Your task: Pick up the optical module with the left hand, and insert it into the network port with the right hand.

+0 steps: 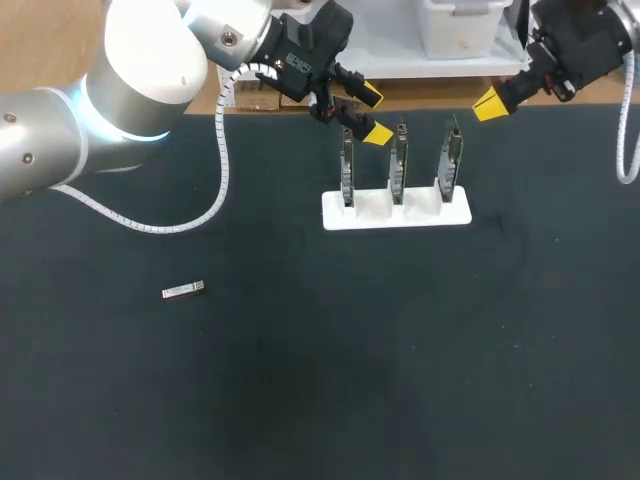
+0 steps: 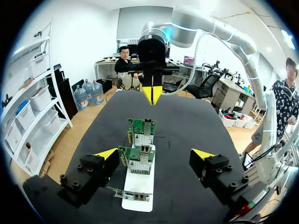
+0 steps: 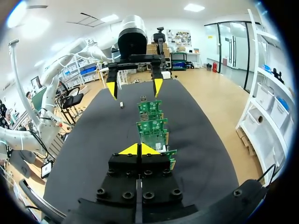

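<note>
The optical module [image 1: 183, 290], a small silver bar, lies on the black mat at the left, far from both grippers; it shows as a speck [image 3: 121, 105] beyond the cards in the right wrist view. Three green network cards [image 1: 398, 165] stand upright in a white holder [image 1: 396, 211] at the back middle. My left gripper [image 1: 374, 114] hovers open above the gap between the leftmost and middle cards, nothing between its fingers; the cards [image 2: 137, 159] sit ahead of and below its gripper [image 2: 155, 154]. My right gripper [image 1: 490, 103] hangs shut and empty to the right of the holder [image 3: 139, 149].
The black mat [image 1: 400, 360] covers the table. A wooden strip and a white bin [image 1: 458, 28] lie beyond its back edge. The left arm's white cable [image 1: 218, 180] loops down onto the mat at the left.
</note>
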Motion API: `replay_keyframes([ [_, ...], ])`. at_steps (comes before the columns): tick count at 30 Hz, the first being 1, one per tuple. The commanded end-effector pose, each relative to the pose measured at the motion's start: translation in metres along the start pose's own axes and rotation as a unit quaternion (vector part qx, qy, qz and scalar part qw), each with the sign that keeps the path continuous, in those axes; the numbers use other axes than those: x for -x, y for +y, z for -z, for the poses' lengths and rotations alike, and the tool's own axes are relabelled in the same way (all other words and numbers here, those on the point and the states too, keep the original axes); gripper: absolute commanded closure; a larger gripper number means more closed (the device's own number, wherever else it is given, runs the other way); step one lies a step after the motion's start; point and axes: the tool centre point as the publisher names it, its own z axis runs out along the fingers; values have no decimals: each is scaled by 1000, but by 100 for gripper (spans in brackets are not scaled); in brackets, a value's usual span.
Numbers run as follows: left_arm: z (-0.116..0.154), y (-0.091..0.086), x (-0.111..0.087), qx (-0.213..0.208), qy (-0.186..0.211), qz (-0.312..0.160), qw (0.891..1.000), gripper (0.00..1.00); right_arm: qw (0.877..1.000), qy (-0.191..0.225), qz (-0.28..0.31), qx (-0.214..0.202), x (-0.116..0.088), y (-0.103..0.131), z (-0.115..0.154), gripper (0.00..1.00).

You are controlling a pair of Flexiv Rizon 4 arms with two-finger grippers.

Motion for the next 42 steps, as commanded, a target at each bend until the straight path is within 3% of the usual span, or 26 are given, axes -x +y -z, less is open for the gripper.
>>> replay_keyframes([
  [1, 0, 1, 0, -1, 1, 0, 1000, 0, 1000, 1, -1, 1, 1, 0, -1, 100],
  [17, 0, 1, 0, -1, 1, 0, 1000, 0, 1000, 0, -7, -9, 2, 7, -4, 100],
  [18, 0, 1, 0, -1, 1, 0, 1000, 0, 1000, 0, -7, -9, 2, 7, -4, 54],
  [19, 0, 1, 0, -1, 1, 0, 1000, 0, 1000, 0, -7, -9, 2, 7, -4, 0],
  [42, 0, 1, 0, -1, 1, 0, 1000, 0, 1000, 0, -7, -9, 2, 7, -4, 0],
])
